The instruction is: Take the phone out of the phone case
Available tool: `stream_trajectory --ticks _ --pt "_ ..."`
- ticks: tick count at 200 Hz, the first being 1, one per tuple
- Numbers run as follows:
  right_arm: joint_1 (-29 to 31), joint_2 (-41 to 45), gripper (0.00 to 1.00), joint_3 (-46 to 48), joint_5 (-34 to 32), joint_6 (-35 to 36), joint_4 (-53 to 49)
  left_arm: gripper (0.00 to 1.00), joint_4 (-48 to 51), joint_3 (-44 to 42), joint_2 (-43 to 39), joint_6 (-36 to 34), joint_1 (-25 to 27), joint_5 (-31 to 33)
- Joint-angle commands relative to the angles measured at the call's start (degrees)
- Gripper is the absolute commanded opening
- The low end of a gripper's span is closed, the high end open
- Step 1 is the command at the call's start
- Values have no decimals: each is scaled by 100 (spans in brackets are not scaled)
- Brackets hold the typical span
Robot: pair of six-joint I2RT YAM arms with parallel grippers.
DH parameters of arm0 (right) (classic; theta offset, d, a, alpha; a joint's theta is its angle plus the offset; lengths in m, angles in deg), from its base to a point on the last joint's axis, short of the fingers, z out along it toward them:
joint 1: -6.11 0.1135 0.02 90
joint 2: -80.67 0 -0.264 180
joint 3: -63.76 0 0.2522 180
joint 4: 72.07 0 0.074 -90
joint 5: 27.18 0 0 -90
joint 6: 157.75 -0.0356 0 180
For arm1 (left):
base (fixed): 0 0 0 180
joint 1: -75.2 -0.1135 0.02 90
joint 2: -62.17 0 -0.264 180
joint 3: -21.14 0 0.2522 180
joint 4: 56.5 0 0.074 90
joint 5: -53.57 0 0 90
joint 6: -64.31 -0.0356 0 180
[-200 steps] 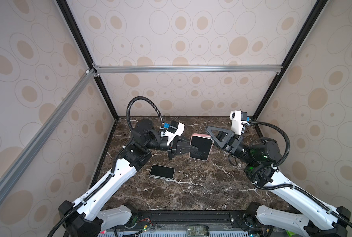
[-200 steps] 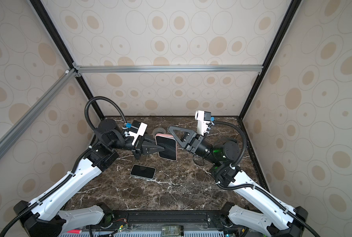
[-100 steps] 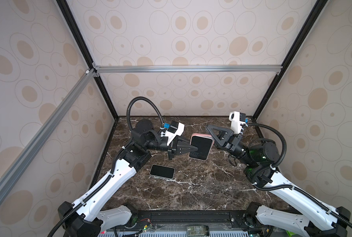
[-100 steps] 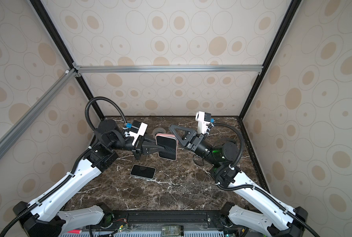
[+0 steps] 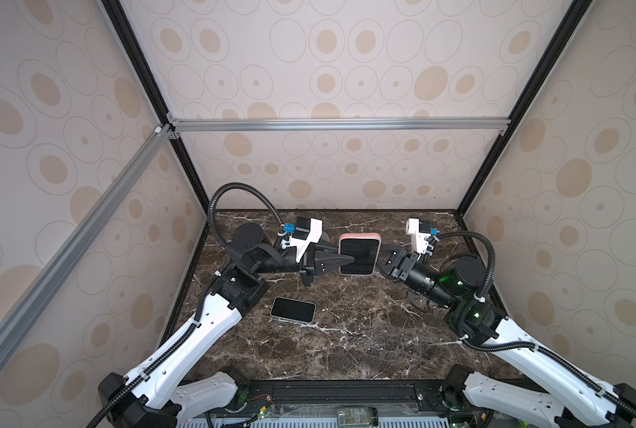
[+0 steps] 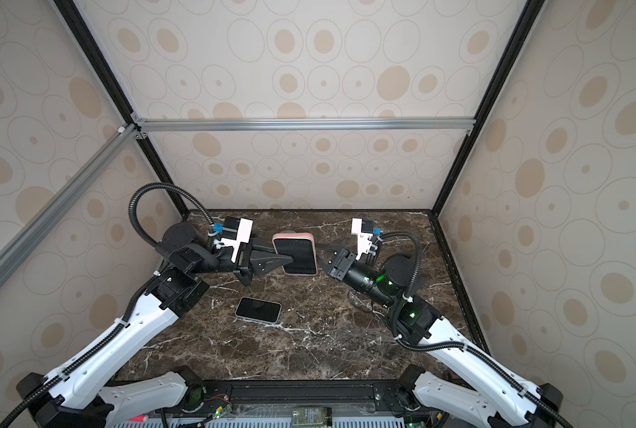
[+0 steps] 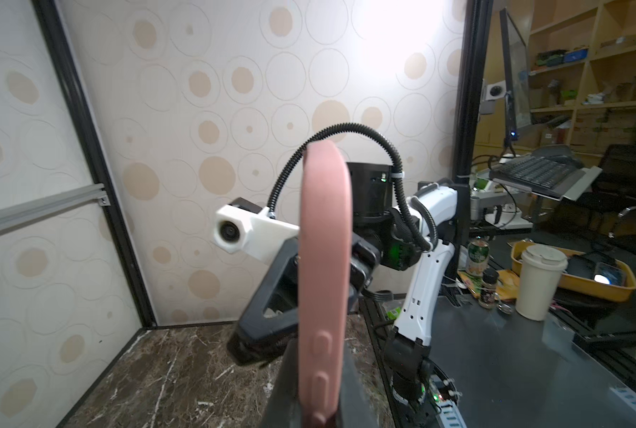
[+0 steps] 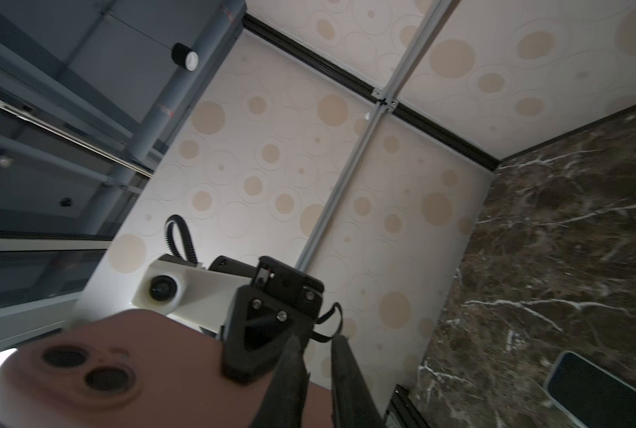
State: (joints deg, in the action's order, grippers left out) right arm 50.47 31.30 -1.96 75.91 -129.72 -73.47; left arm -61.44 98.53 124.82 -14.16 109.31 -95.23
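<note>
We noted that the right hand (image 5: 383, 255) had just reached the right edge of the phone case (image 5: 359, 237), grip not discernible, while the left hand (image 5: 342, 261) held it clamped upright above the table (image 5: 346, 352); the phone (image 5: 364, 257) seemingly remained seated, extraction pending.
</note>
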Motion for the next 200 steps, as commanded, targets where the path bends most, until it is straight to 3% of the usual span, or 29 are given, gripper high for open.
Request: stream_trajectory --ticks 1,28,46,69,82,126,138,143,173,200 --pt "34 702 24 -246 -1087 1583 -1829 0 -654 -317 -209 471 -34 594" --pt "22 902 35 -524 -1660 3229 -3140 0 -233 -412 -349 530 -50 812" --pt "27 911 42 -589 -1521 4210 -3569 0 203 -225 -300 459 -108 791" --pt "23 859 47 -724 -1378 4963 -4000 0 714 58 -188 291 -184 632" --pt "26 786 49 -818 -968 5501 -4196 0 1068 285 -61 86 -244 560" --pt "26 236 58 -1042 -910 6316 -4390 0 1961 1195 630 -457 -628 -289" --pt "29 39 91 -1157 -769 6538 -4442 0 1968 1357 774 -501 -746 -576" --pt "21 -43 99 -1223 -743 6596 -4479 0 1959 1403 819 -514 -780 -658" --pt "-8 -396 100 -1356 -876 6807 -4322 0 1801 1674 1087 -446 -1049 -1054" --pt "-232 -767 100 -1518 -298 7188 -4275 0 1727 1845 1289 -525 -1207 -1245"
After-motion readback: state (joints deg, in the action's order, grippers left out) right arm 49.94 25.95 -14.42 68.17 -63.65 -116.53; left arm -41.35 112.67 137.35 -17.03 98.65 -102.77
